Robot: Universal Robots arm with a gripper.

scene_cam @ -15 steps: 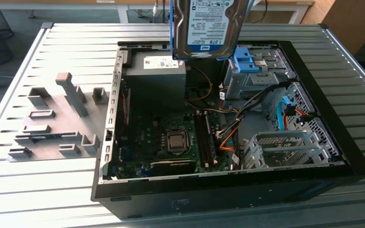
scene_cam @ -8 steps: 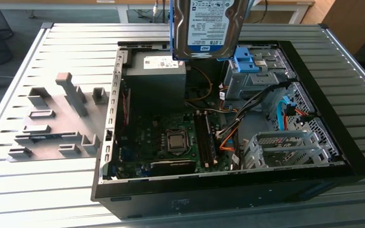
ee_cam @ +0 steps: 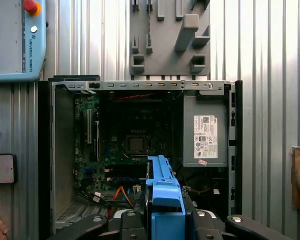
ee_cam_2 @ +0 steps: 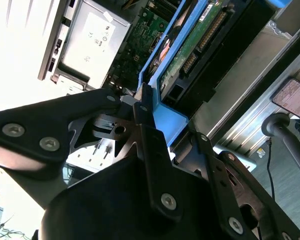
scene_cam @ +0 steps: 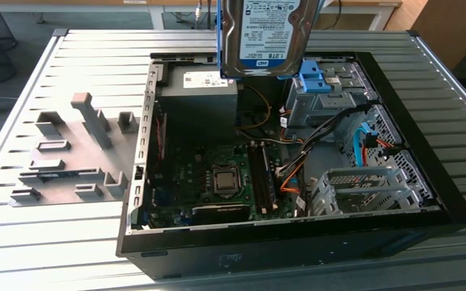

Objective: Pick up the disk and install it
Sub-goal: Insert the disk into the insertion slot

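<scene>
Table (scene_cam: 47,254): grey metal, ribbed slats running left to right in the exterior view

On it:
- PC case (scene_cam: 298,254), black, on its side, open upward, centre to the exterior view's right; near wall close to the near edge
- Fixture plate (scene_cam: 71,157), grey, with upright blocks, just beside the case on the exterior view's left
- Pendant (ee_cam: 12,45), grey-blue, flat on the slats in the first wrist view, off one case corner

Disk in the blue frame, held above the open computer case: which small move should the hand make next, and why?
Probably a slow descent toward the silver metal drive cages at the exterior view's right inside the open black computer case. The hand is shut on the flat silver-metal disk with the blue plastic frame, which hangs upright above that case, in no bay yet.
</scene>
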